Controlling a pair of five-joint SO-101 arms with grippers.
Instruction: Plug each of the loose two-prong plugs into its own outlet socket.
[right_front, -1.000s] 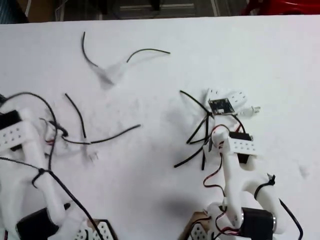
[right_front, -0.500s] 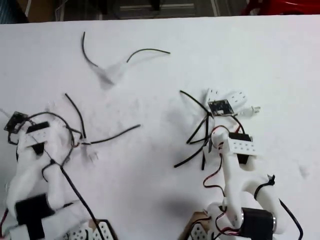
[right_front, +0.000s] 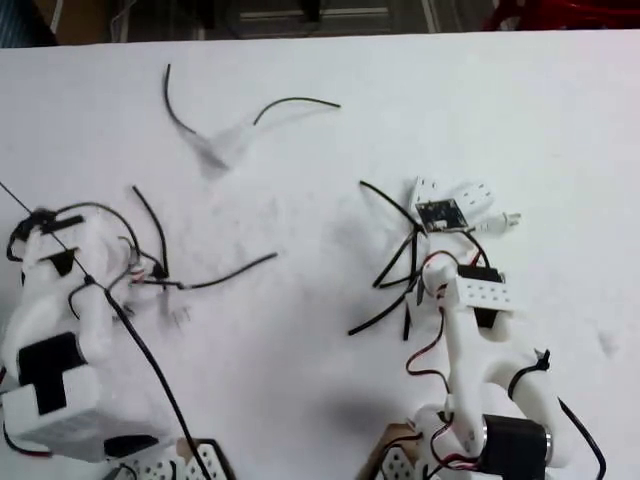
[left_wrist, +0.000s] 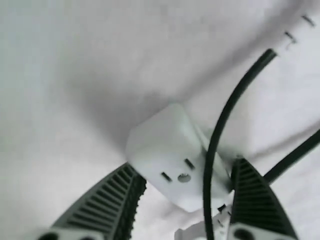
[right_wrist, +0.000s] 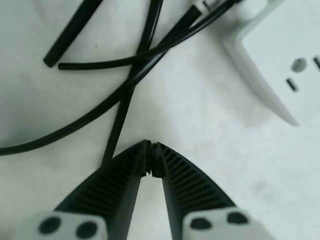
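Note:
In the left wrist view a white outlet block (left_wrist: 172, 155) with two slots lies on the white table between the fingers of my open left gripper (left_wrist: 182, 200). A black cable (left_wrist: 225, 120) crosses over that block. Seen from the high view, the left arm (right_front: 60, 290) stands at the table's left beside black cables (right_front: 215, 275). My right gripper (right_wrist: 150, 155) is shut and empty, just above the table near several crossing black cables (right_wrist: 130, 75). Another white outlet block (right_wrist: 280, 60) lies beyond its tips. The right arm (right_front: 480, 300) stands at the right.
More loose black cables (right_front: 290, 102) lie at the back of the table around a pale white piece (right_front: 215, 150). A bundle of black cables (right_front: 395, 265) sits left of the right arm. The far table edge (right_front: 320, 40) runs along the back.
The left arm has swung up and forward from the left edge toward the cables and now hangs over the outlet block. The right arm has kept still.

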